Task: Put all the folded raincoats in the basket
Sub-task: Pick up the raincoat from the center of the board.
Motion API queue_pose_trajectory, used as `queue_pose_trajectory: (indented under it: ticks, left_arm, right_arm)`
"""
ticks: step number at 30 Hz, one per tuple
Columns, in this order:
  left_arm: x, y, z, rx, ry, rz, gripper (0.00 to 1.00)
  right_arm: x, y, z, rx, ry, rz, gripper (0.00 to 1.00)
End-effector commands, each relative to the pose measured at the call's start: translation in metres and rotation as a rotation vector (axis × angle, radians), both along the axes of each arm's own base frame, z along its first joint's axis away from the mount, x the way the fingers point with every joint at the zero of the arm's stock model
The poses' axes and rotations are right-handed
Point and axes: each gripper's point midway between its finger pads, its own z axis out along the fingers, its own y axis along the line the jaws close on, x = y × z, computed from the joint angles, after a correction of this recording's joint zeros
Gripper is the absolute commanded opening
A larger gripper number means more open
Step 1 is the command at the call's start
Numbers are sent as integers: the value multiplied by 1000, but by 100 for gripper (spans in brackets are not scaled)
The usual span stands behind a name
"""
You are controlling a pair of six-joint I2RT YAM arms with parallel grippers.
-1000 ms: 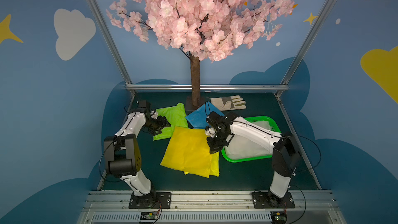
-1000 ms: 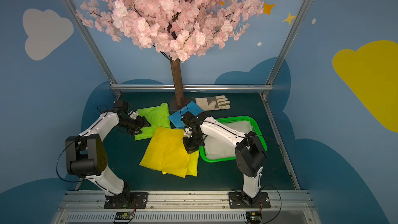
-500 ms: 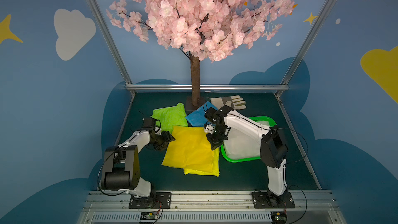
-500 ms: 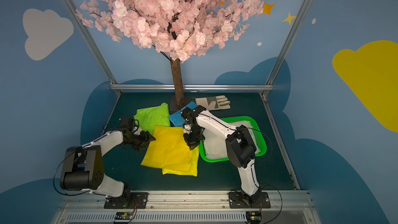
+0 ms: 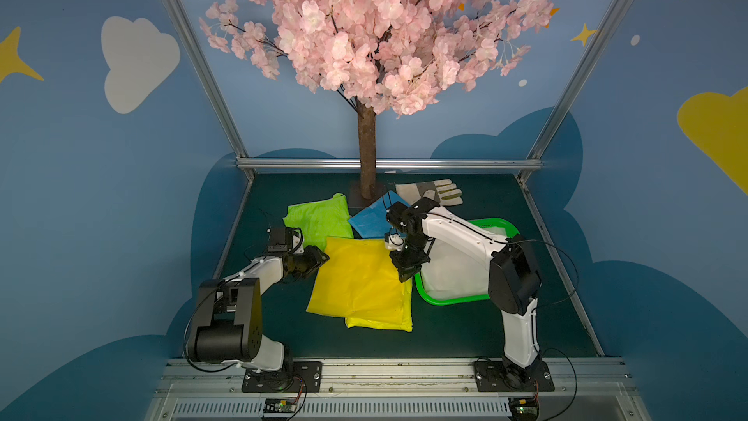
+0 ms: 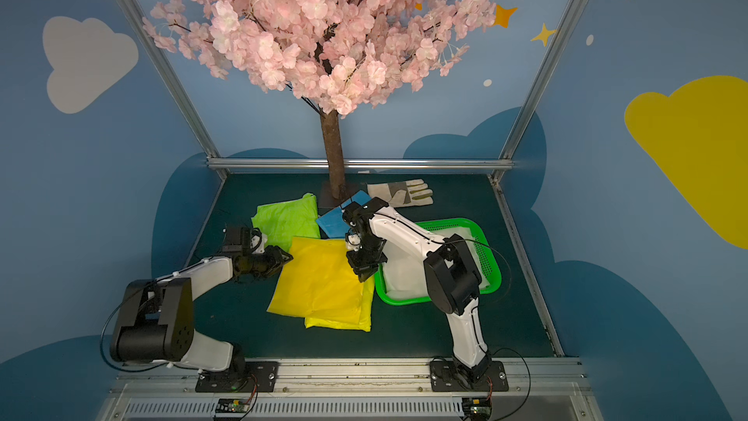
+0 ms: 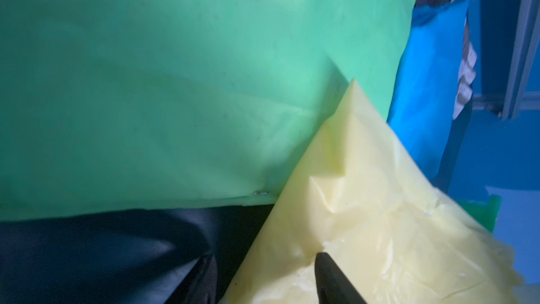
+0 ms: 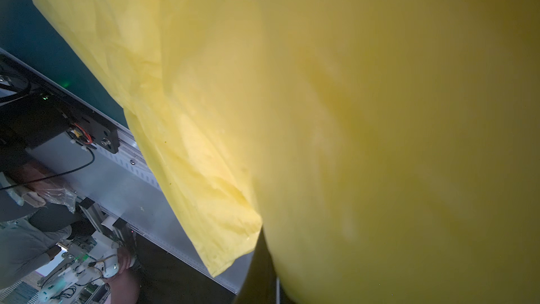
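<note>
One folded yellow raincoat (image 5: pixel 360 281) lies at centre, outside the green basket (image 5: pixel 449 300) just beside it at 3 o'clock, which holds a white folded sheet (image 5: pixel 453 269). The right gripper (image 5: pixel 406 275) is clamped on the raincoat's 3 o'clock edge. The left gripper (image 5: pixel 322 257), jaws apart, straddles its 10 o'clock corner.

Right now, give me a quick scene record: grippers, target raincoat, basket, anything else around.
left gripper: jaws apart, astride the far left corner of the yellow raincoat
right gripper: shut on the yellow raincoat's edge next to the basket
yellow raincoat: folded, not in the basket yet
basket: holds a white raincoat
behind: lime raincoat, blue raincoat, glove, tree trunk
</note>
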Motion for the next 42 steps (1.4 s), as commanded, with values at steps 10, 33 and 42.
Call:
queue_pose_trajectory:
  ticks: [10, 33, 42]
  left_arm:
    - [-18, -5, -2, -12, -15, -11, 54]
    - [-35, 1, 16, -10, 12, 61, 14]
    - [-53, -1, 86, -45, 48, 134, 2]
  right_arm:
    - [2, -4, -2, -29, 14, 4, 0]
    - [8, 6, 20, 34, -14, -17, 0]
    - [25, -15, 78, 109, -97, -56, 0]
